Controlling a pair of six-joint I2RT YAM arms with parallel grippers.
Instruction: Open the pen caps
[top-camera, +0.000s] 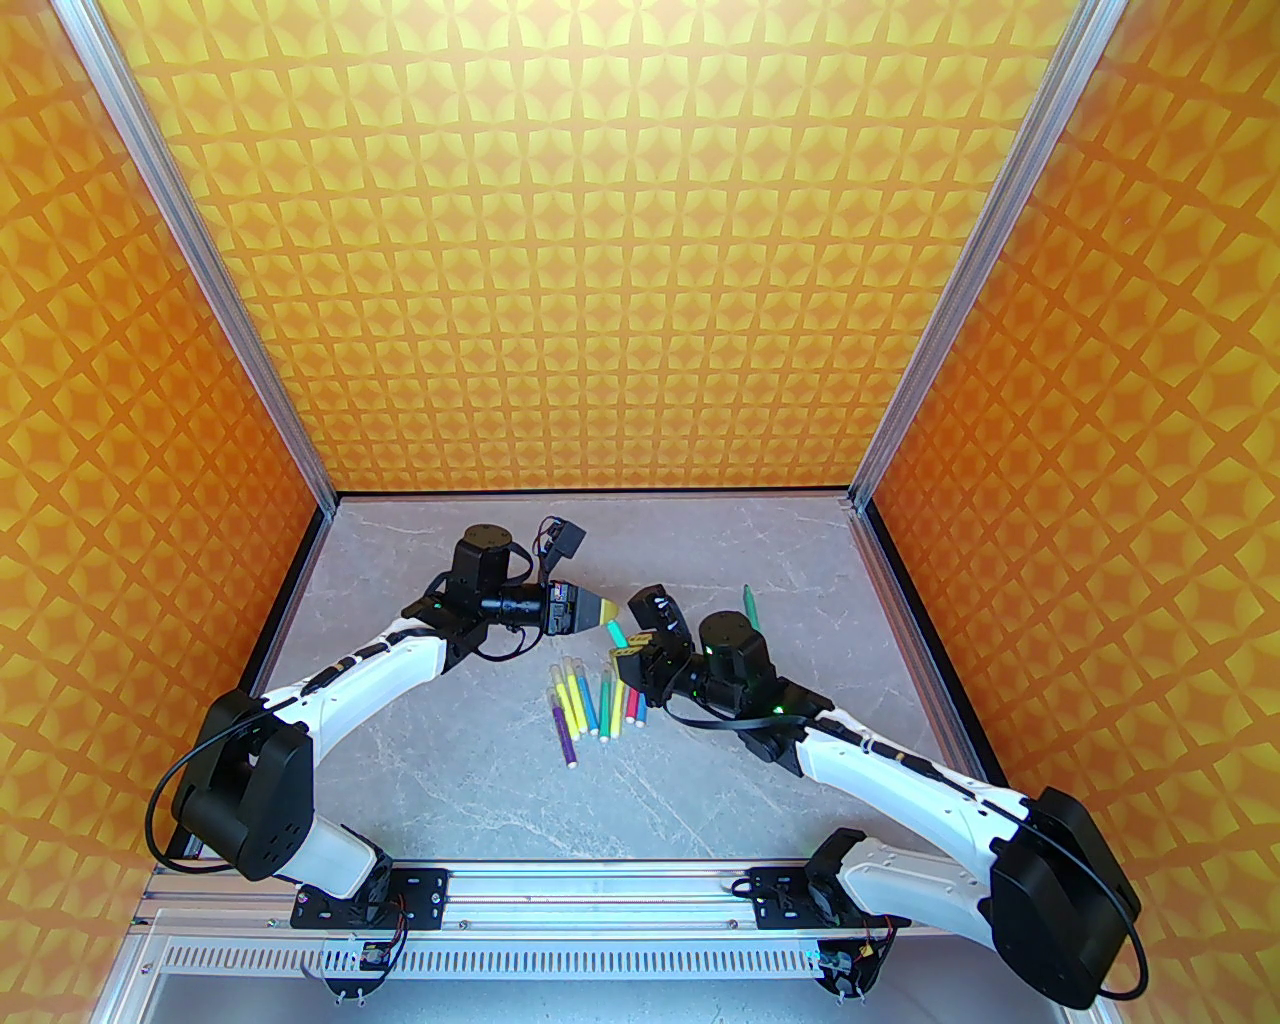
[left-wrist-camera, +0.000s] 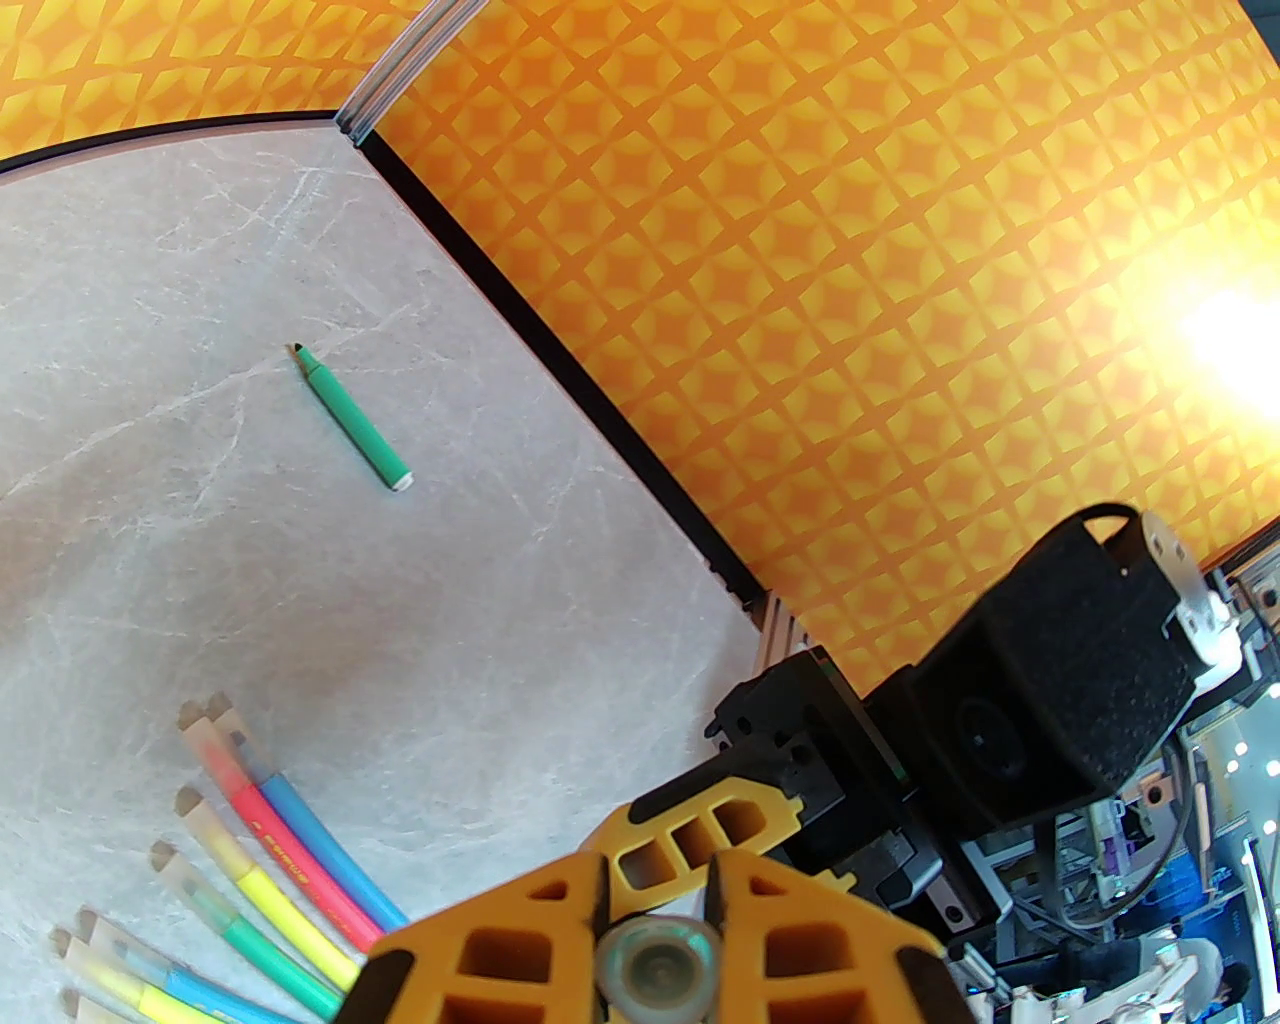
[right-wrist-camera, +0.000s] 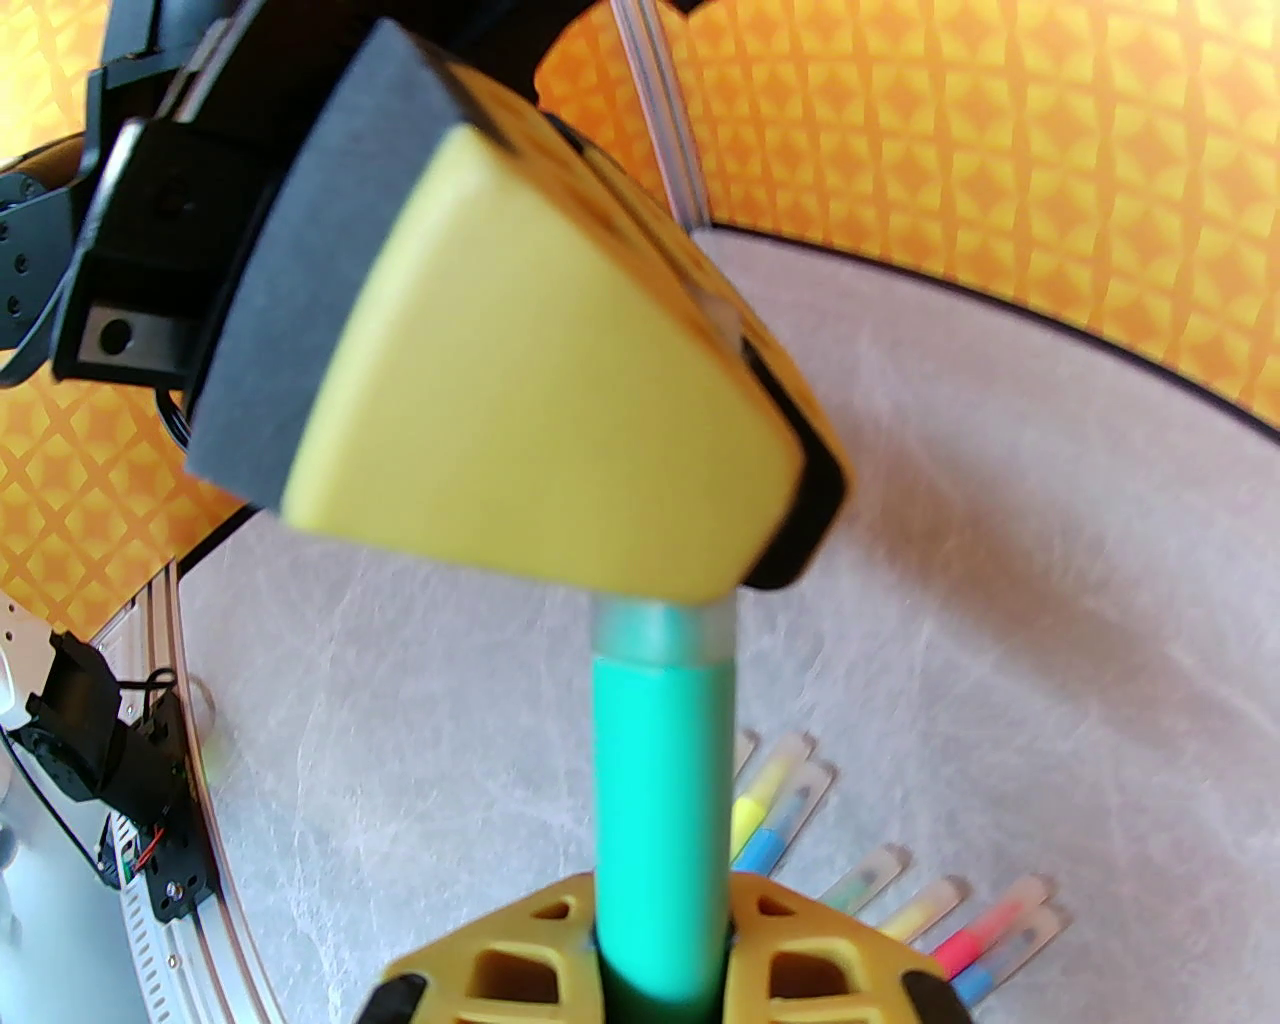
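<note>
Right wrist view: the right gripper (right-wrist-camera: 660, 965) is clamped on the lower barrel of a teal-green held pen (right-wrist-camera: 660, 800), which rises straight up the middle of the picture. At the pen's upper end sits its clear cap (right-wrist-camera: 662, 630), butted against the barrel with no gap showing and a teal tint inside it. The cap's upper end goes in under the yellow fingers of the left gripper (right-wrist-camera: 530, 400), which comes in from the upper left.

From the left wrist camera, the cap (left-wrist-camera: 655, 965) is seen end-on as a pale round ring, with one left fingertip pressed against each side of it, so that gripper is pinching the cap.

Seen from the top external camera, both grippers meet around the middle of the grey marble table (top-camera: 500, 790). The left gripper (top-camera: 608, 610) points right, the right gripper (top-camera: 632, 655) sits just near and right of it, and the held pen (top-camera: 615, 632) forms a short bridge between them.

A row of capped pens (top-camera: 595, 700) lies flat on the table just near of the grippers, side by side, in purple, yellow, blue, green and pink-red. Their clear caps point far and their white plugs point near.

A loose green pen (top-camera: 750, 605) lies alone to the right and slightly farther back, well apart from the row. Its pointed tip is bare (left-wrist-camera: 352, 418) and points toward the far wall.
</note>
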